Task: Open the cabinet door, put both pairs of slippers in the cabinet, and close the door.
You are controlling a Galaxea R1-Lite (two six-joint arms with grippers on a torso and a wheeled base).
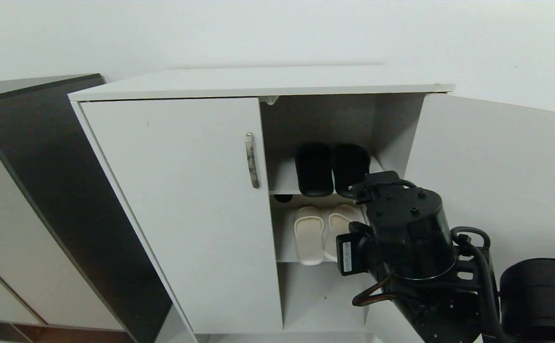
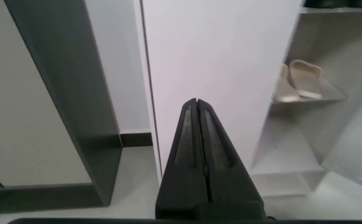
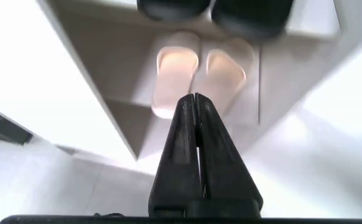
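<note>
The white cabinet [image 1: 258, 83] has its right door [image 1: 497, 157] swung open and its left door [image 1: 182, 200] closed. A black pair of slippers [image 1: 332, 169] lies on the upper shelf, and a cream pair [image 1: 320, 232] on the middle shelf. In the right wrist view the black slippers [image 3: 218, 9] show above the cream slippers [image 3: 199, 68]. My right gripper [image 3: 196, 99] is shut and empty, just in front of the cream pair. My left gripper [image 2: 196, 102] is shut and empty, low in front of the closed left door [image 2: 218, 74], with the cream slippers [image 2: 302, 79] off to one side.
A dark-edged grey second cabinet stands to the left of the cabinet. The left door carries a metal handle [image 1: 251, 159]. The bottom compartment [image 1: 320, 295] holds nothing. A plain white wall stands behind.
</note>
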